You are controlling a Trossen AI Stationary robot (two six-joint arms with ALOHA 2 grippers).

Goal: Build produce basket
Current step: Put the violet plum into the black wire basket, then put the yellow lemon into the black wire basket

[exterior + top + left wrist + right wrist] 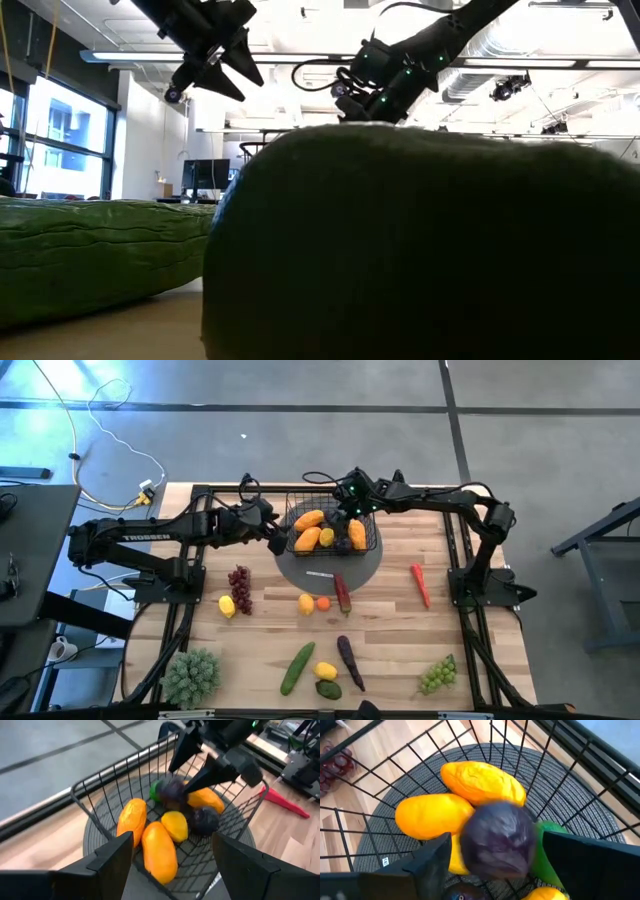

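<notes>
The black wire basket (333,532) stands on a flat grey disc (330,567) at the table's far middle. It holds orange-yellow fruits (159,851), a lemon (175,826), a lime (549,851) and a dark plum (203,820). My right gripper (495,857) hangs open over the basket, pointing down. A second purple plum (497,840) shows blurred just under its fingertips, above the other fruit. My left gripper (172,857) is open and empty, raised beside the basket's left side (275,535). My right gripper stands with one finger (179,755) on either side of the purple plum (172,791), coming from above. The plum is blurred and nearly fills the gap; I cannot tell whether the fingers touch it.
On the wood nearer me lie purple grapes (239,586), a lemon (227,606), small yellow and orange fruits (313,603), a red chili (420,585), cucumber (297,667), eggplant (349,662), green grapes (438,675) and a leafy green bunch (192,675). Green produce (420,240) fills the low view.
</notes>
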